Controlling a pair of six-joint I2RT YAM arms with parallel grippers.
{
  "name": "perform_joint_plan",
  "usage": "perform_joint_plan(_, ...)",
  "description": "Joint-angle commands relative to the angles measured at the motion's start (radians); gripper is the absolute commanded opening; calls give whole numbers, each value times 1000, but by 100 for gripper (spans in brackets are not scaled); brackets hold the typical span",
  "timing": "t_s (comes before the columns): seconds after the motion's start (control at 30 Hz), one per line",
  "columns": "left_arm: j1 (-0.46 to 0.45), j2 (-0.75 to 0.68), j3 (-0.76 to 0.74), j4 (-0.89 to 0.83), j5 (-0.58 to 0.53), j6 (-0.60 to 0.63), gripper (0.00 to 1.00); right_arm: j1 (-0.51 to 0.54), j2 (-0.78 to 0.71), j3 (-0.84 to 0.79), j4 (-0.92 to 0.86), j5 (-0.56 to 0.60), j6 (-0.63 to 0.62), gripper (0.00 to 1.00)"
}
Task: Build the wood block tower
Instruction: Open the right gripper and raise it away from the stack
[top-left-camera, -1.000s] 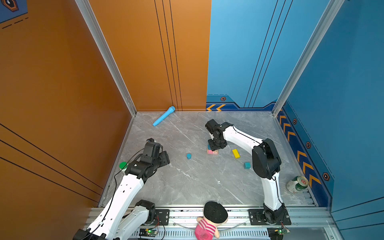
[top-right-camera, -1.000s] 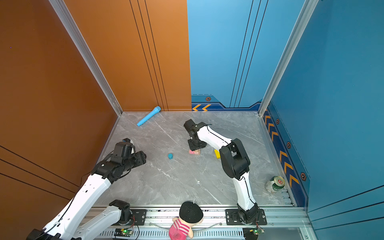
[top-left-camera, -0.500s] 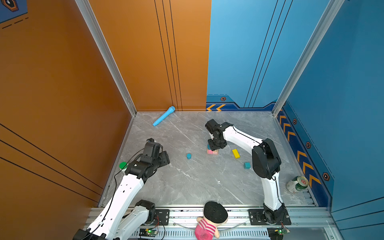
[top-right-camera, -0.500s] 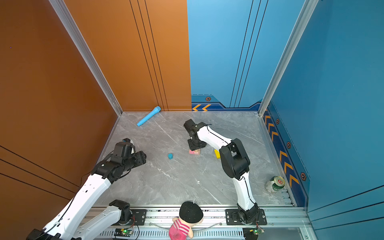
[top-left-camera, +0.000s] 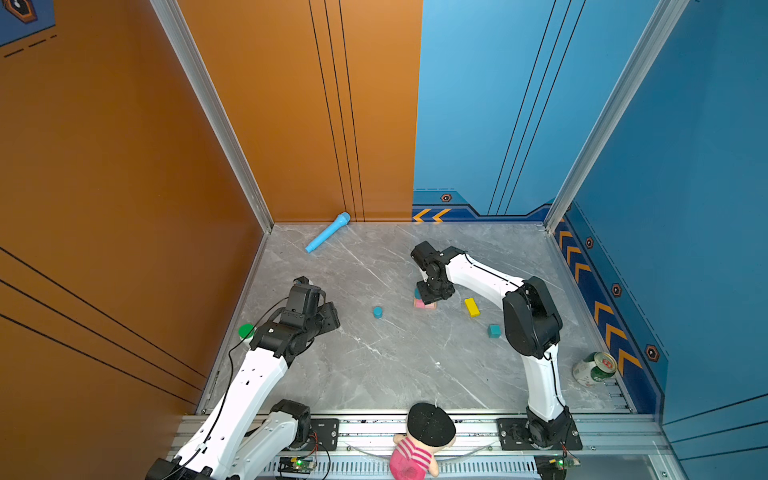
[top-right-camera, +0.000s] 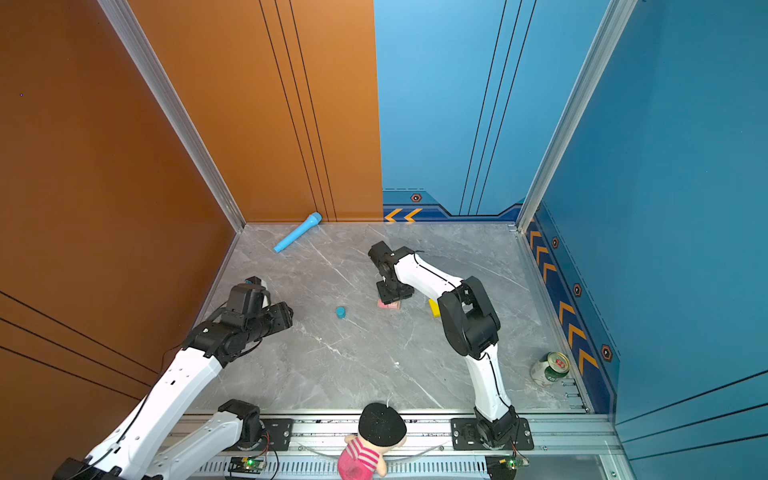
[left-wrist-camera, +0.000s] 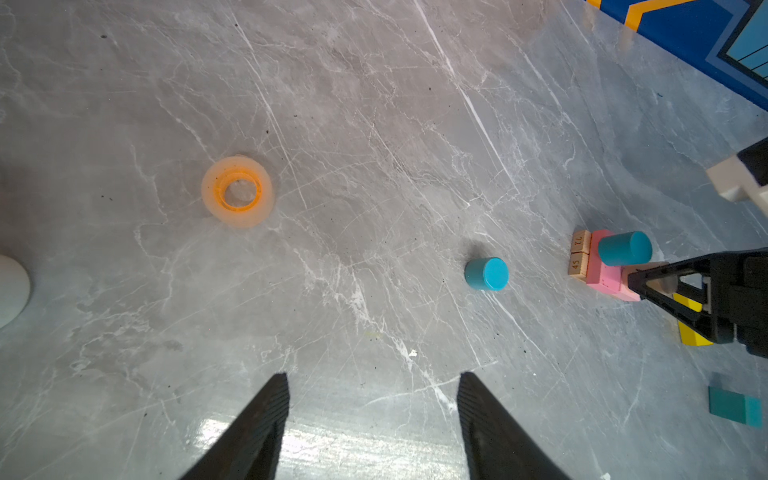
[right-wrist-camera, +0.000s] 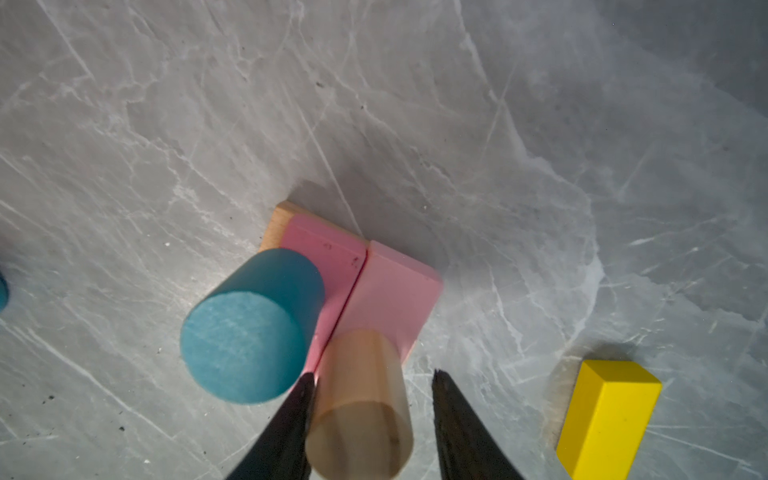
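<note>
right gripper sits part-open astride tan cylinder on the pink bars mid-table, one finger touching it; lifting off skewed likely tips it into the blue cylinder; left gripper wide, empty; cylinder's footing hidden, tower mostly masked by the gripper in both top views

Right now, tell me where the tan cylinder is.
In the right wrist view the tan cylinder stands upright on the pink bars beside a blue cylinder, between the fingers of the right gripper.
</note>
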Motion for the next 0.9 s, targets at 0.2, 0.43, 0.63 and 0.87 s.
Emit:
perform_joint_plan(0.2, 11, -1, -4, 2, 23, 15, 66, -5, -23, -12, 9, -12, 14, 48)
perform_joint_plan(0.43, 9, -2, 0, 3, 40, 16, 66, 4, -97, -23, 15, -14, 16, 67)
perform_joint_plan(0.63, -5, 2, 17, 12, 69, 14, 66, 10, -169, -60, 26, -16, 25, 78)
perform_joint_plan(0.87, -78, 80, 72, 112, 118, 6, 64, 10, -320, -175, 84, -20, 46, 71)
